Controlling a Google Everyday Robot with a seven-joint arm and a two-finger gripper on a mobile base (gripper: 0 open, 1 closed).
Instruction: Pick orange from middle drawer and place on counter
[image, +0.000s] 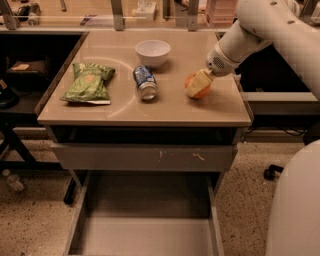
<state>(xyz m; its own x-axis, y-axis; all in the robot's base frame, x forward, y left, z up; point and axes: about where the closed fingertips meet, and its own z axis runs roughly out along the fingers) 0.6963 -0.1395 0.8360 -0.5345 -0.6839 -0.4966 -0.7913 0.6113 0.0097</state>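
The orange (200, 91) rests on the tan counter (170, 107) at its right side, right of the soda can. My gripper (198, 83) reaches in from the upper right and is opening around the orange, with one pale finger (195, 83) lying across its front. The orange touches the counter surface. The middle drawer (145, 232) is pulled open at the bottom of the view, and its grey floor is bare.
A white bowl (153, 52) stands at the back middle of the counter. A blue soda can (145, 82) lies on its side in the middle, and a green chip bag (89, 82) lies at the left. A scratched grey drawer front (140, 157) sits above the open drawer. My white base (295, 210) fills the lower right.
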